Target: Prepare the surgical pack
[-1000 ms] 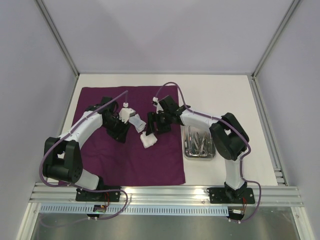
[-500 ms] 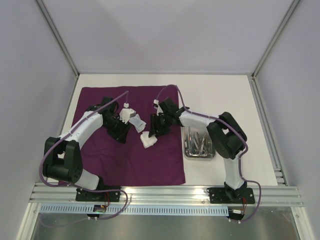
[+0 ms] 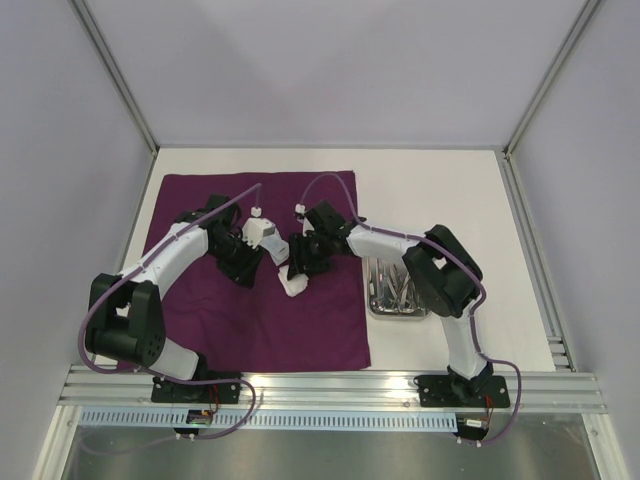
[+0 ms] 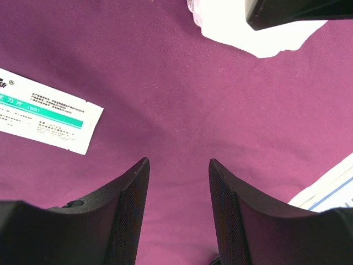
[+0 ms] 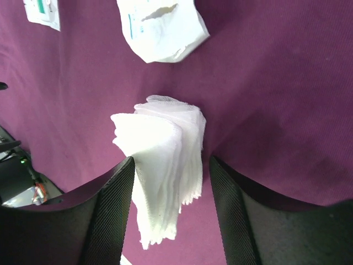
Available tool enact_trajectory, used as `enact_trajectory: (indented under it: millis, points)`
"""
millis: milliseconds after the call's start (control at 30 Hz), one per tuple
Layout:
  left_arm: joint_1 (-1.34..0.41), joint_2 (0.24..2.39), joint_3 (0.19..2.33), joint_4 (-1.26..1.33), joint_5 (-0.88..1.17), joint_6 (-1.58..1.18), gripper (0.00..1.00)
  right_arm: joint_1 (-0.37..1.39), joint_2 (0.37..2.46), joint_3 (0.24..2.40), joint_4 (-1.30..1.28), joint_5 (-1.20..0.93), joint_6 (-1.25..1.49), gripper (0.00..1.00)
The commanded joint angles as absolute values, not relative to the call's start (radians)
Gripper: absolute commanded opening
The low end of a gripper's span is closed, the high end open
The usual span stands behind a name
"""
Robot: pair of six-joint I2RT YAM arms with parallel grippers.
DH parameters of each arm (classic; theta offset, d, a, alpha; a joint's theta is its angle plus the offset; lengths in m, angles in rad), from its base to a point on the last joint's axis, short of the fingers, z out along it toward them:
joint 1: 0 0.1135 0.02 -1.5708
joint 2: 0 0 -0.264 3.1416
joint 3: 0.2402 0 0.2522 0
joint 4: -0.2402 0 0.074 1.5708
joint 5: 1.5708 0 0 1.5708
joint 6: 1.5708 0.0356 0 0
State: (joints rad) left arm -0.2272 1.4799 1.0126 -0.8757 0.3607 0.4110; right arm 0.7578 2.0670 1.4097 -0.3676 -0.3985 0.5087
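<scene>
The large deep-purple cloth (image 3: 200, 200) lies flat on the white tabletop (image 3: 430, 180), and both arms reach over its middle. The left hand (image 4: 178, 163) hovers low over bare cloth, moderately parted and holding nothing. A flat white packet with a green band (image 4: 44, 113) lies to one side of it, and the corner of another packet (image 4: 331, 190) to the other.

Further right, the stack of white gauze squares (image 5: 160, 143) sits on the cloth, its layers fanned. The right hand (image 5: 171, 160) straddles it with jaws parted. One finger is at the stack's edge and the other is a little apart, so the stack is bracketed but not clamped. A crumpled white pouch (image 5: 160, 27) lies just beyond.

The small rectangular shiny steel tray (image 3: 400, 313) with the thin metal instruments rests off the cloth's right edge.

The step in hand looks like picking up the gauze. The next move calls for closing evenly across the whole stack so that no loose layer slips out.
</scene>
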Motion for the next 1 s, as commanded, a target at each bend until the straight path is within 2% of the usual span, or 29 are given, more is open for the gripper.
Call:
enact_trajectory:
  millis: [0, 267, 367, 400, 500, 667, 800, 967]
  points:
    - [-0.232, 1.479, 1.009, -0.884, 0.376, 0.426, 0.56, 0.764, 2.111, 1.448, -0.391, -0.368, 0.512, 0.60]
    - [-0.232, 1.474, 1.009, -0.887, 0.376, 0.434, 0.56, 0.791, 2.151, 1.463, -0.396, -0.388, 0.523, 0.56]
    - [-0.232, 1.471, 1.009, -0.887, 0.373, 0.436, 0.56, 0.796, 2.145, 1.473, -0.406, -0.397, 0.526, 0.48]
    - [-0.232, 1.471, 1.008, -0.887, 0.374, 0.436, 0.56, 0.796, 2.137, 1.473, -0.408, -0.399, 0.526, 0.40]
    - [-0.232, 1.468, 1.009, -0.890, 0.374, 0.440, 0.56, 0.798, 2.100, 1.476, -0.426, -0.385, 0.522, 0.26]
    - [-0.232, 1.466, 1.012, -0.888, 0.374, 0.439, 0.56, 0.796, 2.059, 1.494, -0.466, -0.373, 0.511, 0.07]
    - [-0.232, 1.468, 1.011, -0.887, 0.373, 0.446, 0.56, 0.796, 2.028, 1.503, -0.491, -0.362, 0.506, 0.01]
    - [-0.232, 1.482, 1.011, -0.882, 0.360, 0.445, 0.56, 0.796, 1.987, 1.506, -0.514, -0.339, 0.492, 0.00]
